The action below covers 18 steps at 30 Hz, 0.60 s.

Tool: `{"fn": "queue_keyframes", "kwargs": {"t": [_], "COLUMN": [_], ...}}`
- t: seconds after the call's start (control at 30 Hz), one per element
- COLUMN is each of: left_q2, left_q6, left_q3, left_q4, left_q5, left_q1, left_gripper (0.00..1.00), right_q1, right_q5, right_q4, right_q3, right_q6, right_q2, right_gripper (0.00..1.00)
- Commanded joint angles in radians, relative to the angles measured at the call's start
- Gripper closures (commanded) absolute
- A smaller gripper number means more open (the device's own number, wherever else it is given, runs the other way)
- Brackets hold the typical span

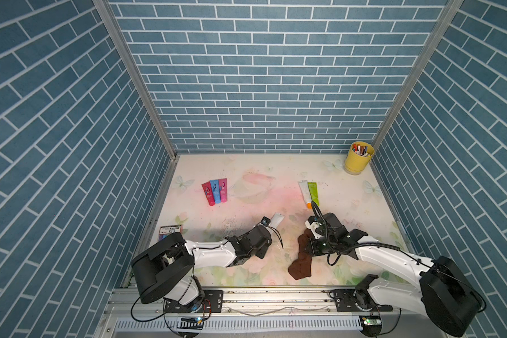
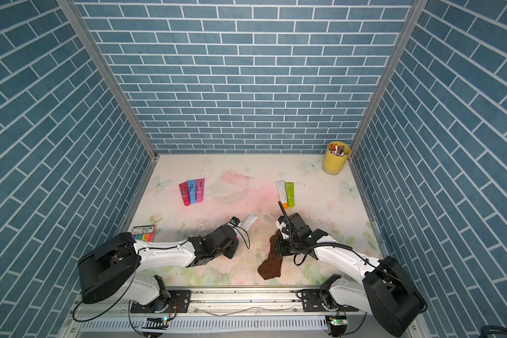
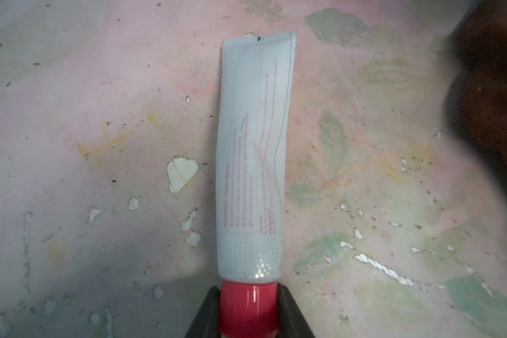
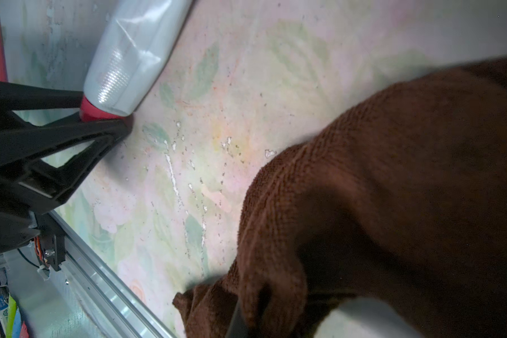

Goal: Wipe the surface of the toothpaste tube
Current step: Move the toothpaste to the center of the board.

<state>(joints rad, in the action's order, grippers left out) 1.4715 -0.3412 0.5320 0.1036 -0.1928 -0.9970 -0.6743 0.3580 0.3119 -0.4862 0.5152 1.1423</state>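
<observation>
**At mid-table: white red-capped toothpaste tube (image 3: 253,146) pinched**

Jaws of the left gripper (image 3: 248,292) squeeze its cap (image 4: 91,112); those of the right gripper (image 1: 308,244) clamp a brown terry cloth (image 1: 300,263). Far-corner yellow plastic cup (image 1: 358,164) holds markers (image 1: 360,149). Tube's long axis runs diagonally, crimped end toward the back wall (image 1: 270,87).
</observation>
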Motion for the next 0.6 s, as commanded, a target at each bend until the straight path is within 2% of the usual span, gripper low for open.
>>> {"fn": "queue_keyframes", "kwargs": {"t": [0.0, 0.13, 0.27, 0.4, 0.57], "left_q2": [0.000, 0.013, 0.015, -0.007, -0.034], "left_q6": [0.056, 0.099, 0.154, 0.166, 0.165], "left_q3": [0.014, 0.030, 0.029, 0.000, -0.018], "left_q4": [0.047, 0.086, 0.105, 0.140, 0.165], "left_q5": [0.027, 0.072, 0.106, 0.129, 0.131], "left_q1": [-0.041, -0.081, -0.092, -0.097, -0.097], "left_gripper": [0.85, 0.87, 0.86, 0.86, 0.88], "right_q1": [-0.005, -0.005, -0.005, -0.005, -0.016], "right_q5": [-0.058, -0.139, -0.168, -0.199, -0.173], "right_q4": [0.057, 0.123, 0.149, 0.149, 0.093], "right_q3": [0.000, -0.055, -0.134, -0.231, -0.300], "right_q6": [-0.038, -0.057, -0.086, -0.114, -0.122], "right_q2": [-0.051, -0.051, -0.010, 0.097, 0.248], "right_gripper": [1.00, 1.00, 1.00, 1.00, 1.00]}}
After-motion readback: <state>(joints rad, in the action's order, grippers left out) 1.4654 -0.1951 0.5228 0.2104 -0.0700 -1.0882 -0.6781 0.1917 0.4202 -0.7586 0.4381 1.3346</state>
